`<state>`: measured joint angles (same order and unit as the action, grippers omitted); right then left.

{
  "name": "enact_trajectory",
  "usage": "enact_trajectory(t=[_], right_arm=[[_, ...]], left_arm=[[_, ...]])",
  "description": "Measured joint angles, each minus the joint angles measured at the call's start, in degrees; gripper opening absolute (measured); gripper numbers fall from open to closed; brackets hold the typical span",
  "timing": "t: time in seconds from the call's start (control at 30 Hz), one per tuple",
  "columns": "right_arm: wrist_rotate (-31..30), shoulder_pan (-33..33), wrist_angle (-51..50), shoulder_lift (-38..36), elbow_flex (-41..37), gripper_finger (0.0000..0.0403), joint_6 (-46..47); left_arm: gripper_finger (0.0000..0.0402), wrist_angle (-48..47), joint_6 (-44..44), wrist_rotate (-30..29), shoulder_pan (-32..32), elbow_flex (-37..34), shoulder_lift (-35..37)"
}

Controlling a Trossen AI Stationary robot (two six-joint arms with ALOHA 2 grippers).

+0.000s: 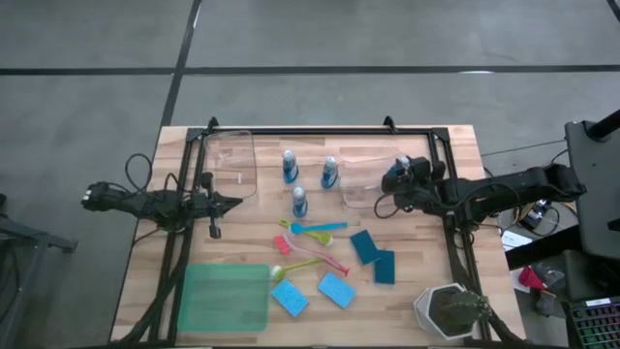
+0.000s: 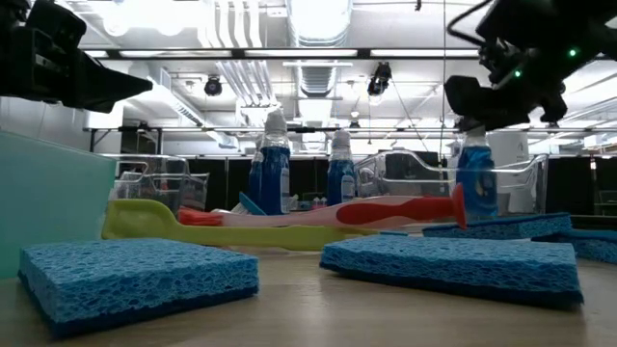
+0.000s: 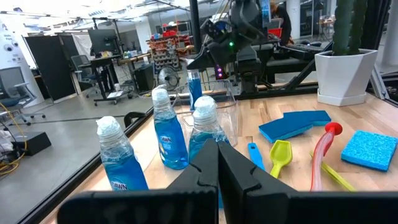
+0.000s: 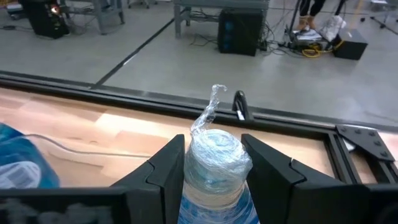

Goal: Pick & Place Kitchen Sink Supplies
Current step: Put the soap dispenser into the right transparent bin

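- One blue bottle (image 4: 214,168) is clamped at its cap in the right hand (image 4: 214,163), by a clear bin (image 1: 363,179);
- Left hand (image 3: 217,165) hovers clenched above the surface (image 1: 426,247), holding nothing.

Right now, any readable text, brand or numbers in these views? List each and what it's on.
One brand can be read for certain.
Blue bottles: each has a label patch, DAWN legible in the left wrist view.
Bottle in the right gripper: cap wrapped in film, no text visible.
Sponges, brushes, green tray, white pot: no markings seen.
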<state>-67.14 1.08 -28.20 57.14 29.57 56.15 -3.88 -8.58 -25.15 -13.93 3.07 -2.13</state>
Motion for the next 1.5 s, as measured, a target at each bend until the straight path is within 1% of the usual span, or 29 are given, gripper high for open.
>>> enact_trajectory(t=[0.2,0.5,0.77,0.97,1.07,1.3,1.5], right_arm=[[-0.4,0.0,0.1,0.0,-2.1,0.0143,2.6],[-0.9,-0.8,0.4,0.0,-2.1,0.0141,2.6],[-0.5,-1.9,0.5,0.2,-2.1,0.0147,3.2],[-0.8,-1.9,0.9,2.3,-2.1,0.014,2.8],[-1.5,-1.9,1.0,3.9,-2.1,0.0145,3.5],[-1.0,-1.9,1.2,4.6,-2.1,0.0158,3.4],[-0.2,-1.9,1.4,4.4,-1.4,0.0157,0.3]], left_arm=[[0.0,0.0,0.0,0.0,0.0,0.0,0.0],[0.0,0.0,0.0,0.0,0.0,0.0,0.0],[0.0,0.0,0.0,0.0,0.0,0.0,0.0],[0.0,0.0,0.0,0.0,0.0,0.0,0.0],[0.0,0.0,0.0,0.0,0.0,0.0,0.0],[0.0,0.0,0.0,0.0,0.0,0.0,0.0],[0.0,0.0,0.0,0.0,0.0,0.0,0.0]])
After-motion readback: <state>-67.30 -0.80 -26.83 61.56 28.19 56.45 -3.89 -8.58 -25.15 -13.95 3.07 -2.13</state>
